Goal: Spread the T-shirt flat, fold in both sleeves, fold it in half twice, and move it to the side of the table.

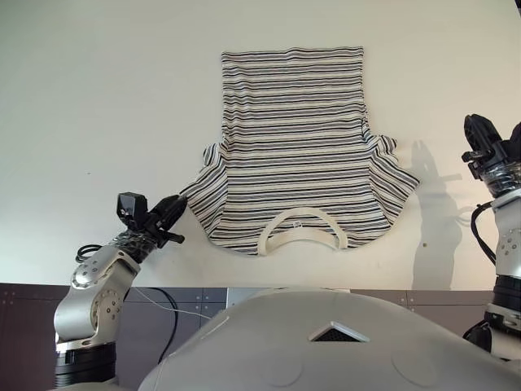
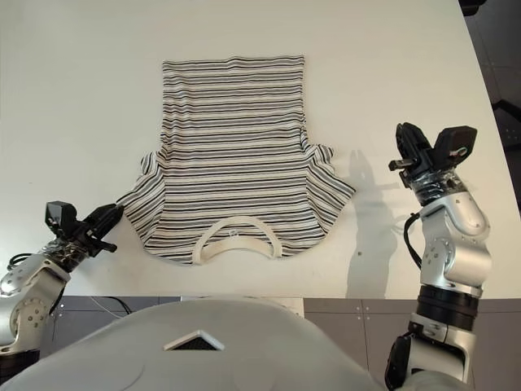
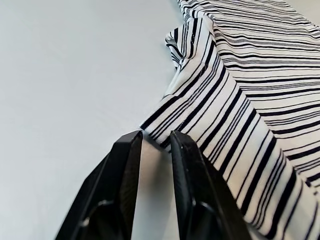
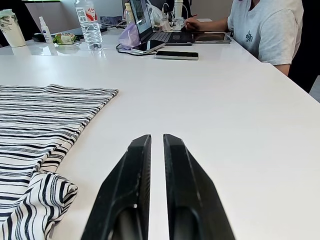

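A black-and-white striped T-shirt [image 1: 293, 147] lies face up on the white table [image 1: 98, 98], its cream collar [image 1: 301, 228] toward me and its hem at the far side. Both short sleeves are bunched inward and wrinkled. My left gripper [image 1: 177, 208] sits low at the table's near left, its tips at the left sleeve corner [image 3: 150, 125]. Its fingers are open by a narrow gap, with the sleeve corner between them. My right gripper [image 2: 407, 137] hangs above the table to the right of the right sleeve [image 2: 330, 179]. It is shut and holds nothing.
The table's front edge [image 1: 122, 283] runs just below the collar. Bare tabletop lies left and right of the shirt. At the far end stand a water bottle [image 4: 90, 22], a laptop [image 4: 150, 25], a phone [image 4: 176, 55] and a cup [image 4: 11, 27].
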{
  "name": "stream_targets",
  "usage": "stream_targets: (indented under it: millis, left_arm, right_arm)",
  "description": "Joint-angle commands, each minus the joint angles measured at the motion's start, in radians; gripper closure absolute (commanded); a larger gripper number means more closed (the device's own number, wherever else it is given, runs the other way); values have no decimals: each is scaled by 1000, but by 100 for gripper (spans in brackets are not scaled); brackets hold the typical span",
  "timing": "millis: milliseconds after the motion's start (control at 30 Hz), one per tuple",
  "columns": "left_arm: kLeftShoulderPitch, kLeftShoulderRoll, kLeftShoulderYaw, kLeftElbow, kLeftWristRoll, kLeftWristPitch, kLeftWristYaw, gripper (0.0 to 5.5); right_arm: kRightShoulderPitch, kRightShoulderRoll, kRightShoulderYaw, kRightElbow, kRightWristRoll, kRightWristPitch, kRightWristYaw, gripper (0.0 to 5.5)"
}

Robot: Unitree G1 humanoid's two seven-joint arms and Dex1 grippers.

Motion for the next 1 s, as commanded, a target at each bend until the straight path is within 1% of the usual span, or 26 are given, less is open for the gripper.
stream_targets:
  millis: [33,133,167,200,233,333,467,533,667,767,1000]
  left_arm:
    - [-37,-24,-6,-18,-22,58,5,446]
    - [-61,-45,9,-16,-54,99,11,446]
    - [-64,-47,14,-18,-60,105,8,465]
    - [-65,-49,19,-19,-62,105,4,467]
    - [-65,-53,25,-21,-71,112,3,490]
    - [-72,-64,51,-17,-108,133,4,534]
    - [-79,-66,66,-25,-120,134,-3,538]
    - [-75,-61,63,-49,-103,105,-15,538]
    - [-40,-21,-6,-136,18,-14,-90,538]
    - [-49,8,-80,-175,130,-72,-107,538]
    - [-133,84,-245,-222,354,-137,-132,538]
  right_arm:
    - [-23,13,17,-1,-18,11,5,507]
    - [-33,17,29,4,-30,8,8,507]
    - [-33,19,32,4,-34,7,9,499]
    - [-34,19,34,3,-39,5,10,499]
    - [-34,20,36,3,-43,3,11,499]
    - [-29,21,49,4,-65,-11,15,499]
    - [-31,29,60,7,-85,-19,22,499]
    - [-30,33,65,9,-94,-23,25,499]
    - [-16,44,72,7,-108,-28,30,499]
    - [-12,51,79,10,-114,-31,32,499]
    - [-19,69,105,32,-131,-36,44,499]
